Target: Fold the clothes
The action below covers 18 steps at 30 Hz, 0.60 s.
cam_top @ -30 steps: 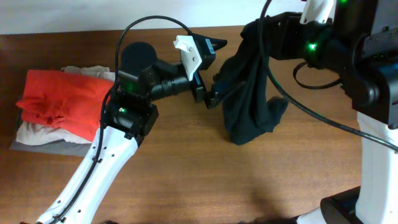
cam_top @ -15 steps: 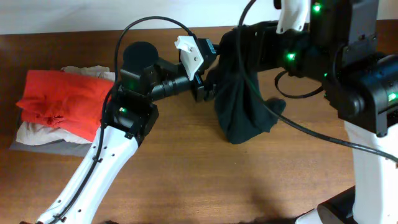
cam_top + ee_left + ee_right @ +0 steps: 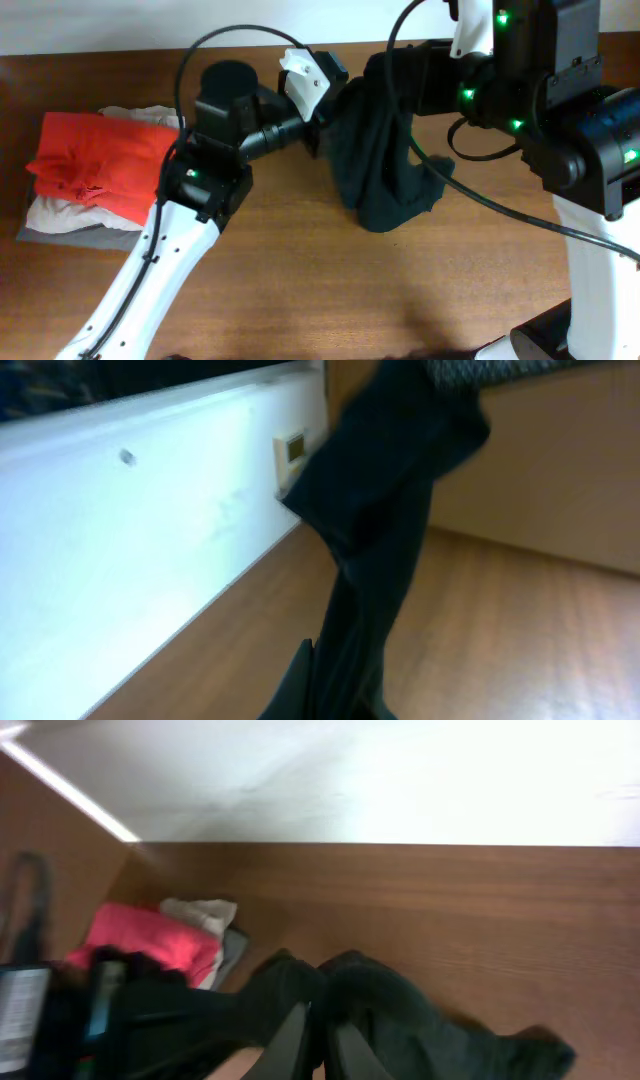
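Observation:
The clothes [image 3: 385,160], a black garment, hang bunched above the middle of the table, their lower end hanging free above the wood. My left gripper [image 3: 322,112] is at the garment's left edge and is shut on the fabric; in the left wrist view the dark cloth [image 3: 385,510] runs down between the jaws of the left gripper [image 3: 335,695]. My right gripper [image 3: 322,1045] holds the garment's top from above, its fingers [image 3: 295,1040] pinched on a fold of the black cloth [image 3: 400,1010]. No logo shows.
A folded pile sits at the table's left: a red garment [image 3: 95,165] on top of beige [image 3: 140,113] and grey [image 3: 70,235] ones. The right arm's cables [image 3: 480,190] loop beside the cloth. Bare wood [image 3: 380,290] lies in front.
My left gripper has gone from open to shut on the garment's left edge. The right arm has carried the hanging garment leftward, towards the left gripper.

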Each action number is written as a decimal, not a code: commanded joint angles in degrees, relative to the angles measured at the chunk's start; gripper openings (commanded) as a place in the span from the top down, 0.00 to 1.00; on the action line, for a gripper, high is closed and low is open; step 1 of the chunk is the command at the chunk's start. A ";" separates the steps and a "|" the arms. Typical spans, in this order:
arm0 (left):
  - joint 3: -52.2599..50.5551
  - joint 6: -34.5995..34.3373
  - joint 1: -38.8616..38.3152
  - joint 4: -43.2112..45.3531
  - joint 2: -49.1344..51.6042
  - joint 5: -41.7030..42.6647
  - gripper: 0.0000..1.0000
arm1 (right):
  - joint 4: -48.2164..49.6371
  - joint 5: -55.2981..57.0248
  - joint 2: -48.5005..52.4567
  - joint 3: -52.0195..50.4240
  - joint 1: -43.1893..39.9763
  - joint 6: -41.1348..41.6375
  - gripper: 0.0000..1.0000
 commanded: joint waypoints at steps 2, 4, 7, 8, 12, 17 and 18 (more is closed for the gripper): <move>9.57 5.88 -0.17 -6.58 0.35 -7.26 1.00 | -2.16 9.11 -0.07 0.76 0.31 0.20 0.90; 13.51 7.08 -0.17 -10.27 0.35 -9.70 1.00 | -3.78 11.32 0.00 0.70 0.31 0.20 0.90; 16.83 8.98 -0.17 -13.73 0.35 -12.11 1.00 | -5.64 14.62 0.04 0.66 0.17 0.22 0.88; 17.86 9.01 -0.17 -14.93 0.35 -13.84 1.00 | -6.12 15.19 0.04 0.66 -0.11 0.22 0.88; 20.55 11.47 -0.17 -18.82 0.35 -17.14 1.00 | -8.24 15.50 0.04 0.66 -2.45 0.22 0.86; 22.40 12.44 -0.17 -20.59 0.35 -18.80 1.00 | -13.05 11.65 1.64 0.61 -8.04 0.07 0.69; 22.73 12.41 -0.17 -20.61 0.35 -19.34 1.00 | -13.86 9.25 2.36 0.28 -9.25 -1.07 0.62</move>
